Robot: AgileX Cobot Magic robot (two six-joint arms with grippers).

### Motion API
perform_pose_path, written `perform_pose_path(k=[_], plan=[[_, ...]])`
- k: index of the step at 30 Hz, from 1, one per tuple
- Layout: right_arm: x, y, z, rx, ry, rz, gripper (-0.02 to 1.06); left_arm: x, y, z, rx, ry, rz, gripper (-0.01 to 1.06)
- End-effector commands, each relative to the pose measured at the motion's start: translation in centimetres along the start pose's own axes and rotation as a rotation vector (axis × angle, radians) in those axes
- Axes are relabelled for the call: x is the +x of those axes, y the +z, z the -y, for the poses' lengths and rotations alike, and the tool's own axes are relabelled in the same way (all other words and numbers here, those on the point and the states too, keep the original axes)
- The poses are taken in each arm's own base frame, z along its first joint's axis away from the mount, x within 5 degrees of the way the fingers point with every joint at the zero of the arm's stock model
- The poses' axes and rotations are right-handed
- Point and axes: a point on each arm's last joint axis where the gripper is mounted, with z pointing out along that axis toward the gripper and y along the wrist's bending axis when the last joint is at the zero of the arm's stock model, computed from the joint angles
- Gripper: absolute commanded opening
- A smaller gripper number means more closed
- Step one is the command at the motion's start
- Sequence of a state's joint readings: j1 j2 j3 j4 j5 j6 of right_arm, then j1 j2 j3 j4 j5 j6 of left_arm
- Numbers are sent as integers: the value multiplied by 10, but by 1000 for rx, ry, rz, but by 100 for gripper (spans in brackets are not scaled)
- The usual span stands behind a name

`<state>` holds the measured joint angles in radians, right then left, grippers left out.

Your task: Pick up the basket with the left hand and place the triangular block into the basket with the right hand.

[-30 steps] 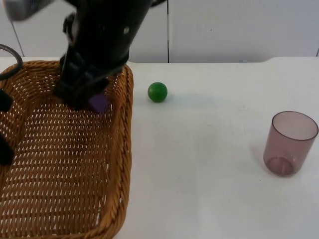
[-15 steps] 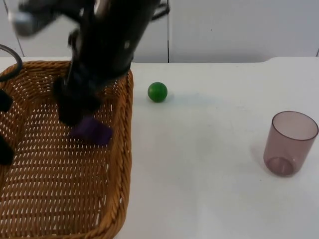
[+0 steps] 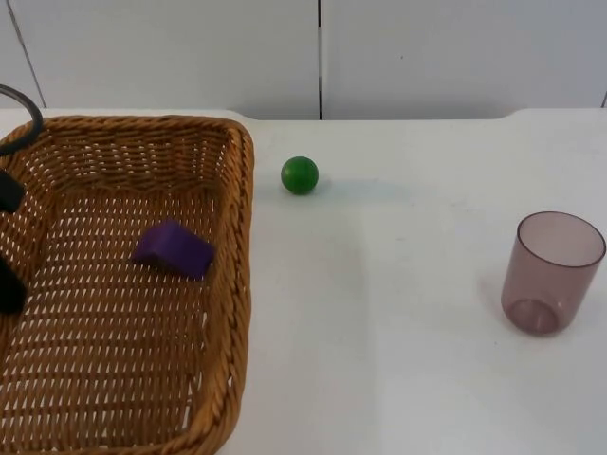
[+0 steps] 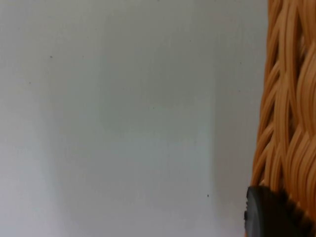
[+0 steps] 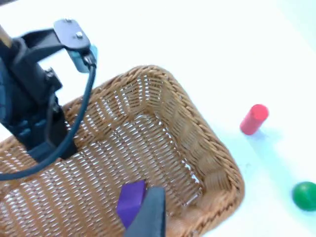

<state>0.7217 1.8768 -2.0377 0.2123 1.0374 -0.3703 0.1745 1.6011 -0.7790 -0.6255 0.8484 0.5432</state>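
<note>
The wicker basket [image 3: 242,237] takes up the left of the table in the top view. A purple triangular block [image 3: 173,248] lies on its woven floor, free of any gripper. At the basket's left wall my left gripper [image 3: 9,237] is shut on the rim, and the left wrist view shows that rim [image 4: 291,98] against a black fingertip [image 4: 266,212]. My right gripper [image 5: 148,219] is open and hangs high above the basket [image 5: 217,158], with the purple block [image 5: 131,200] lying below it.
A green ball [image 3: 300,175] rests on the table just right of the basket. A translucent purple cup [image 3: 552,272] stands upright at the far right. A red cylinder [image 5: 254,119] lies beyond the basket near the green ball [image 5: 304,194].
The right arm let go of the purple block, which dropped onto the basket floor, then drew back up out of the top view. The basket and left gripper stayed put.
</note>
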Motion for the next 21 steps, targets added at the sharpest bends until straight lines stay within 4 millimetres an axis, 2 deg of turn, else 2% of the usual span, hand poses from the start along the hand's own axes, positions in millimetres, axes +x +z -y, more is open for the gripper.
perform_pose_path(k=[1, 5, 6, 7, 12, 13, 16, 17, 18, 19, 21], plan=[[2, -17, -1, 6, 11, 1, 83, 0, -3, 4, 29, -15, 17, 0], [24, -42, -6, 28, 32, 17, 83, 0, -3, 4, 30, -12, 15, 0], [34, -45, -7, 38, 40, 22, 83, 0, -3, 4, 30, -12, 15, 0], [34, -45, -7, 38, 40, 22, 83, 0, -3, 4, 30, -12, 15, 0], [83, -81, -22, 84, 72, 76, 83, 0, -3, 5, 39, -18, 13, 0], [83, -81, -22, 84, 72, 76, 83, 0, -3, 5, 39, -18, 13, 0], [105, -100, -32, 90, 72, 88, 83, 0, -3, 6, 51, -26, 13, 0], [107, -104, -33, 93, 71, 98, 83, 0, -3, 6, 53, -26, 13, 0], [114, -115, -38, 99, 67, 116, 83, 0, -1, 10, 60, -19, 10, 0], [114, -115, -38, 99, 67, 116, 83, 0, -1, 10, 60, -19, 10, 0], [121, -129, -43, 106, 62, 141, 83, 0, 3, 19, 61, 1, 7, 0]])
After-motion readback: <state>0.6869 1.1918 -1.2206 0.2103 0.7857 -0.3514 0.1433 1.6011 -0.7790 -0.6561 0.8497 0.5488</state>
